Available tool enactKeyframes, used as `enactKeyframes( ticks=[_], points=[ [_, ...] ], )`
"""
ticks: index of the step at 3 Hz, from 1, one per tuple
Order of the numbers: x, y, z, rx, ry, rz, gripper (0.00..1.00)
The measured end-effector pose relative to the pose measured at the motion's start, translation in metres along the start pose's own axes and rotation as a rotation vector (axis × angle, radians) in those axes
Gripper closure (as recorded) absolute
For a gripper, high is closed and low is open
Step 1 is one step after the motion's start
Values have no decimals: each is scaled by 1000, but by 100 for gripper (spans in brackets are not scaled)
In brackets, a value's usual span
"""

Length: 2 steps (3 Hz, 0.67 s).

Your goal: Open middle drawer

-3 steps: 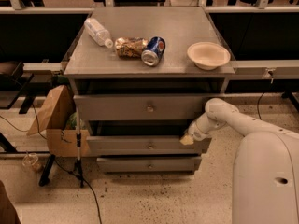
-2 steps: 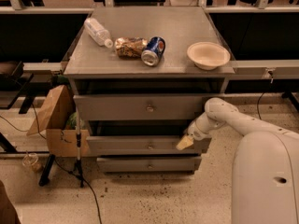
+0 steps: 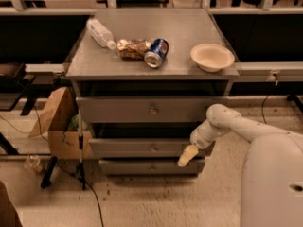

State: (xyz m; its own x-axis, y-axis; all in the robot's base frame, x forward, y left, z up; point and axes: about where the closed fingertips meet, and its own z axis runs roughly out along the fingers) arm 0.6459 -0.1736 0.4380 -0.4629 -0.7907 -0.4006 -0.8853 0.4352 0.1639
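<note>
— Right, where's your gripper [image 3: 187,155]?
— Down at the right end of the middle drawer [image 3: 128,148], its tip hanging over the lower edge (spread or closed, I cannot tell).
— And the drawer?
— Second of three grey fronts under the tabletop [image 3: 189,37], its small round knob [image 3: 154,148] off to the left of your gripper.

No readable text, not even on the can [image 3: 156,52]; gripper [image 3: 185,157] low at middle drawer's [image 3: 137,147] right end.
</note>
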Motion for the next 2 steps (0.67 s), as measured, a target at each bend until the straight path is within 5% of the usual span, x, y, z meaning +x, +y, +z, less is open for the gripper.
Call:
enactKeyframes(
  ticks=[2],
  points=[
    [2,4,0,-11,15,-2,0]
  ],
)
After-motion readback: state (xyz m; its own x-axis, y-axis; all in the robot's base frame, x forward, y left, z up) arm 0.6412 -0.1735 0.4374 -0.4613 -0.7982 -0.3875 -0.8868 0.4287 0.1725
